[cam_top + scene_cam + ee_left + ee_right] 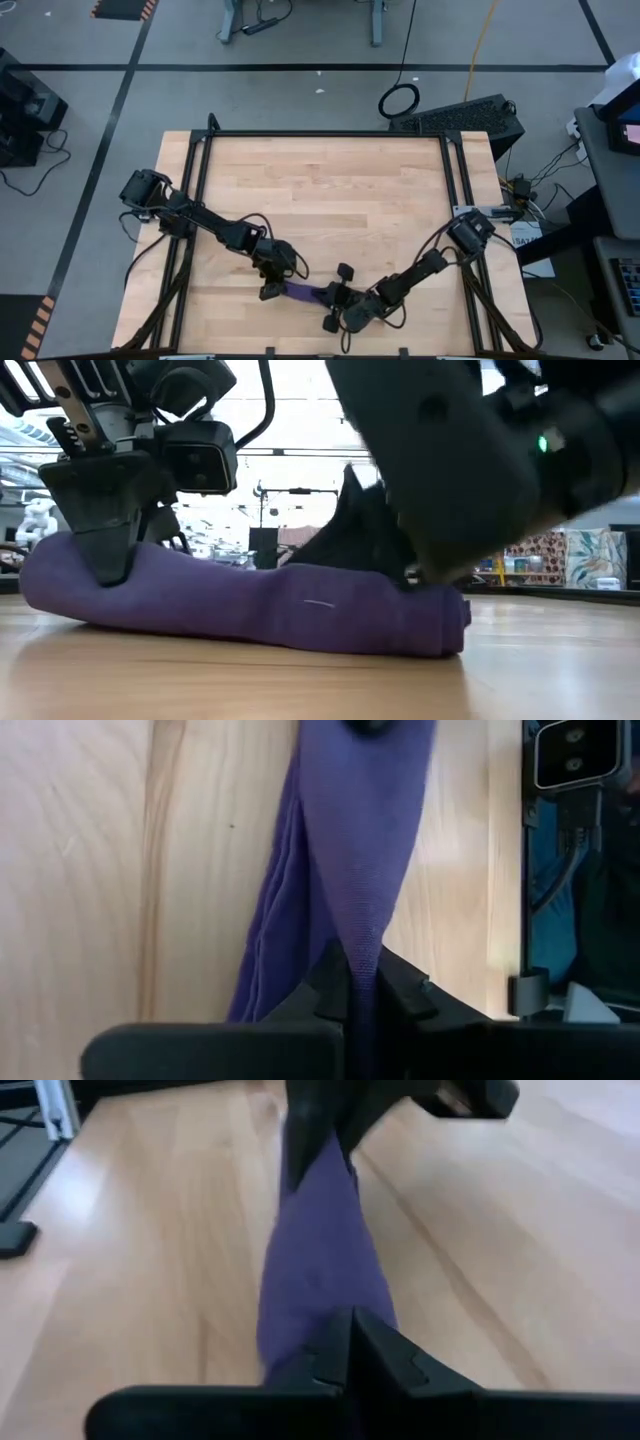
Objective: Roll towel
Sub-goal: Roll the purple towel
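Note:
The purple towel (303,292) lies as a long, narrow roll on the wooden table near its front edge; in the low view the roll (250,605) rests along its whole length. My left gripper (272,287) is shut at the roll's left end. My right gripper (336,300) is shut near the roll's middle. The roll runs between the two grippers in both wrist views, and each view shows the other gripper at its far end. My left gripper pinches a raised fold of the towel (358,952) at its left end between its two fingers. The fingers (108,550) point down from above. The cloth rises to a ridge at the fingers; the rest of the roll lies on the table. My right gripper's shut fingers (350,1342) are on the towel short of its right end (330,1295), coming slanting down from the right and near side. The fingers hide the place of contact, so I cannot tell how much cloth is between them. That end (440,615) lies on the table.
The bare wooden tabletop (330,200) stretches far behind the towel. Black frame rails (200,200) run along the table's left and right sides. The table's front edge is close in front of both grippers.

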Robot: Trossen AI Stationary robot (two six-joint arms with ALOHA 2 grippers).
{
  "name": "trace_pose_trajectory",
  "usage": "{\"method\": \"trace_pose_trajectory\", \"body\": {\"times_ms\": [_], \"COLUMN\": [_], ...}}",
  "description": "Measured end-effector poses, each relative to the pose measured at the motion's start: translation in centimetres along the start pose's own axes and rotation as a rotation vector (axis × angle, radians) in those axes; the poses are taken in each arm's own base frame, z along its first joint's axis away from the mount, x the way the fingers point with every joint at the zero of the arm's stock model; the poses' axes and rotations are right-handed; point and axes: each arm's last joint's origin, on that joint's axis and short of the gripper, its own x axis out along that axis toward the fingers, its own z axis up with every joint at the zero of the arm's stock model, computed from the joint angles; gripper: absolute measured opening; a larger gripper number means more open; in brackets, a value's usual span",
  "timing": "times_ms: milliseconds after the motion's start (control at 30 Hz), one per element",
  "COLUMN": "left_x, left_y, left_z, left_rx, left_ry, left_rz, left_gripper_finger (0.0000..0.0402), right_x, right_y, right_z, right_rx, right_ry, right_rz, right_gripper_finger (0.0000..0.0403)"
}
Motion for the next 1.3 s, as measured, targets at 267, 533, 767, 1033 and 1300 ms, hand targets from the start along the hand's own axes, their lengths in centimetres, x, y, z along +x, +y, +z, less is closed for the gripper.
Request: {"method": "trace_pose_trajectory", "body": {"times_ms": [267,533,767,1033,1300], "left_x": [0.0,-2.4,-6.0,-3.1,1.0], "left_y": [0.2,0.5,-2.8,-6.1,-3.1], "left_z": [-0.4,-1.3,-1.0,-2.5,-4.3], "left_rx": [0.068,0.094,0.26,0.613,0.588], "left_ry": [0.053,0.162,-0.096,-0.464,-0.481], "left_rz": [0.001,0.028,0.166,0.182,0.204], "left_gripper_finger": [0.0057,0.0118,0.0129,0.0107,0.0007], "right_x": [0.8,0.7,0.8,0.8,0.8], "right_y": [-0.3,-0.3,-0.3,-0.3,-0.3], "right_z": [-1.4,-1.6,-1.7,-1.8,-1.8], "right_rx": [0.073,0.08,0.08,0.077,0.064], "right_ry": [0.011,0.03,0.033,0.034,0.033], "right_rz": [-0.02,-0.007,-0.006,-0.006,-0.003], "right_gripper_finger": [0.0001,0.0001,0.0001,0.0,0.0]}}
